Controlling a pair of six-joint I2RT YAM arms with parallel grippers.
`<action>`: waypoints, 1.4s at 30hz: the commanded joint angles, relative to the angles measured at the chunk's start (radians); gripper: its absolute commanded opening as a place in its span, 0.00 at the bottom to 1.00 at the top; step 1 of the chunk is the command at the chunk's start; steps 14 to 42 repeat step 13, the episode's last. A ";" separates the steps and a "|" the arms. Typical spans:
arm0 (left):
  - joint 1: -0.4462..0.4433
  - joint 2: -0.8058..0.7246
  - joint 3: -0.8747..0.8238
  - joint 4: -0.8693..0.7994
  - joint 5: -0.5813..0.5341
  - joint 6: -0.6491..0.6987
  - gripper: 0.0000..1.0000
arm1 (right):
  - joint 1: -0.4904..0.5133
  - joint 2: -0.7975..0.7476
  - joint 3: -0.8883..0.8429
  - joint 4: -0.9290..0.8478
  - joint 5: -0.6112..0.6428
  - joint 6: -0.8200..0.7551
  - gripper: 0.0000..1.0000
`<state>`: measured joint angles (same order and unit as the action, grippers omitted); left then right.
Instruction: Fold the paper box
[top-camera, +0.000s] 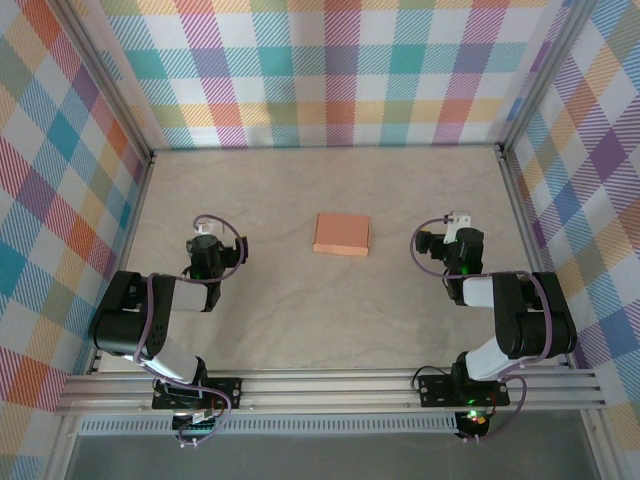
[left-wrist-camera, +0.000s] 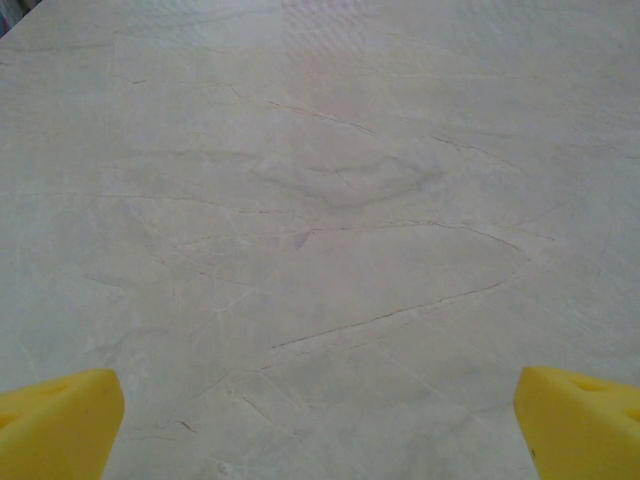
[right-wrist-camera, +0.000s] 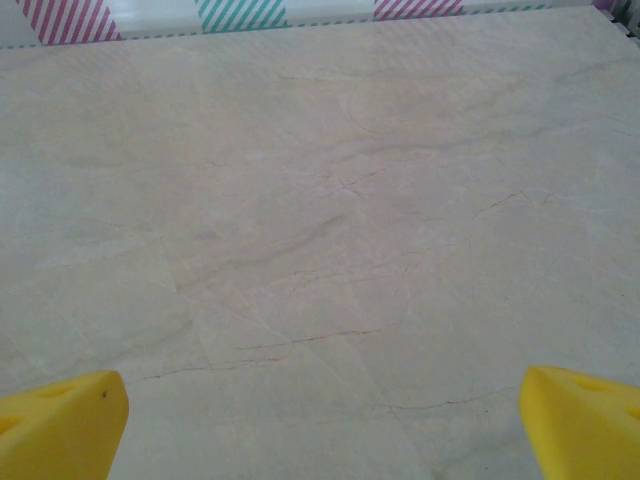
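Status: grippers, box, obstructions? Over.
Left gripper open, empty. Right gripper open, empty. Box flat on table, between both, touching neither. No obstacles seen.

Open table (top-camera: 300, 320) all around the paper box (top-camera: 342, 234) — plaid walls (top-camera: 330, 70) well back.

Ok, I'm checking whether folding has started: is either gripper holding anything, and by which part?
Nothing is held. The left gripper and right gripper both stand open and empty; the paper box lies between them, touched by neither.

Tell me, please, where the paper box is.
In the top view, the paper box lies flat mid-table, between the left gripper and right gripper, touching neither.
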<state>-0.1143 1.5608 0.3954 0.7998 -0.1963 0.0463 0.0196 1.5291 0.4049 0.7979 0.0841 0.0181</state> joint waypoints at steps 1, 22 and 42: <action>0.008 0.001 0.011 0.032 -0.007 -0.016 1.00 | -0.002 0.006 -0.003 0.051 -0.023 0.008 1.00; 0.031 0.002 0.022 0.011 0.044 -0.025 1.00 | -0.001 0.005 -0.005 0.052 -0.023 0.007 1.00; 0.031 0.002 0.022 0.011 0.044 -0.025 1.00 | -0.001 0.005 -0.005 0.052 -0.023 0.007 1.00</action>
